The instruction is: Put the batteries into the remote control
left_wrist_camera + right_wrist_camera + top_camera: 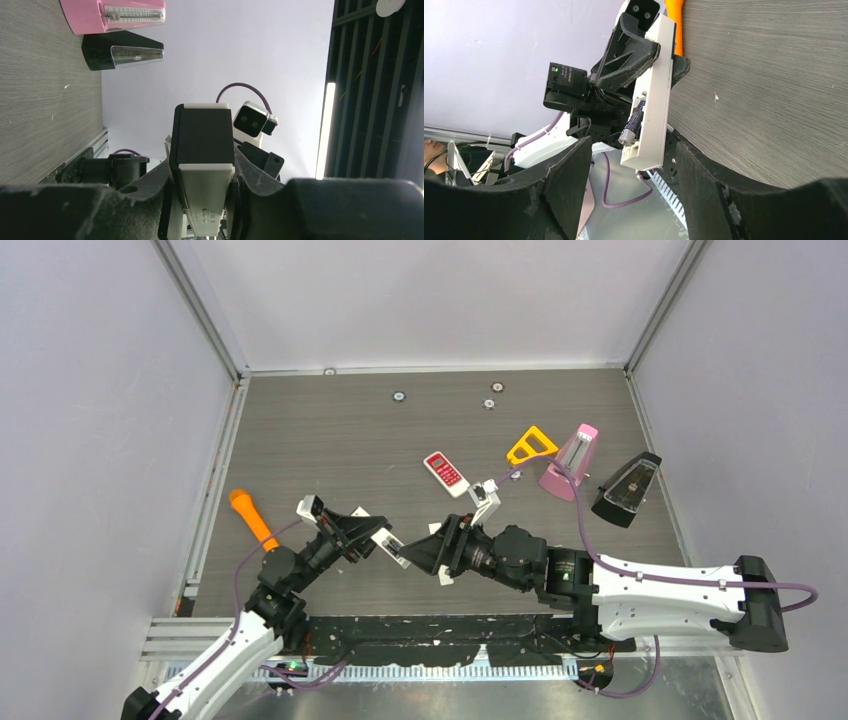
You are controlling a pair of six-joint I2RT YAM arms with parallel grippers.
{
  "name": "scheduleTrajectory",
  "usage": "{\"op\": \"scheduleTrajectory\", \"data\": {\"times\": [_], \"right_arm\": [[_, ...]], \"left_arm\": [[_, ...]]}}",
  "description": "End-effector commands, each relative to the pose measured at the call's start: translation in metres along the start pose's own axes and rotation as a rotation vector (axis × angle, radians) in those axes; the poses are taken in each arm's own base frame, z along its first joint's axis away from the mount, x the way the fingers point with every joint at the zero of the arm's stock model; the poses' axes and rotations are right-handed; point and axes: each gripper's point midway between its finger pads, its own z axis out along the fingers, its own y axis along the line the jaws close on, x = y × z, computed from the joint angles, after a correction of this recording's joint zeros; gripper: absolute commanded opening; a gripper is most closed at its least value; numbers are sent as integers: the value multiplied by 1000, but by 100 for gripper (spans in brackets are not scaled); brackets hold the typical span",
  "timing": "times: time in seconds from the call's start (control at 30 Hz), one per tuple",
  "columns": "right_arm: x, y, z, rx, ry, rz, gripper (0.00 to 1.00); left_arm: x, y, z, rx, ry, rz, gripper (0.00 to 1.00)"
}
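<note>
**Mid-air presentation of the remote.** The left tool (202,197) is clamped round the middle of the white remote (655,100) and holds it clear of the desk (330,440). The open battery bay faces the right tool (631,150), which gapes wide with nothing in it. One dark battery (632,121) lies in the bay near one end of the remote. It looks canted, with its metal-capped lower end lifted off the bay floor (a judgement from the right wrist view alone).

**Risks.**
- If you press only on the raised end, the battery may pivot, spring out and drop to the desk.
- The grip sits near the middle of a long body, so a hard push near either end may lever the remote round in the jaws.
- A push that is off the battery's axis may skate onto the bay wall instead of seating the cell.

**Not resolved.**
- You cannot read the battery's polarity.
- You cannot tell whether a second slot is filled, because the remote's side wall hides it.
- No other batteries can be picked out; the small round marks (398,396) at the far side of the desk are too small to name.
- The left wrist view shows only the side of the remote that is turned away from the bay.
</note>
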Motion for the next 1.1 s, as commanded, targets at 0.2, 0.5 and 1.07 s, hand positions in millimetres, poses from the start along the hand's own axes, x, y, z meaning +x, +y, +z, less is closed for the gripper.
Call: {"op": "scheduleTrajectory", "data": {"times": [0.2,0.5,1.07], "right_arm": [[-14,6,-2,-6,-66,25,62],[-8,2,4,20,-41,10,57],[0,-15,14,128,-15,20,47]], "left_arm": [[7,-22,-1,82,24,50,0],[8,-23,-2,83,29,52,0],[14,-32,-2,105,57,92,0]]}}
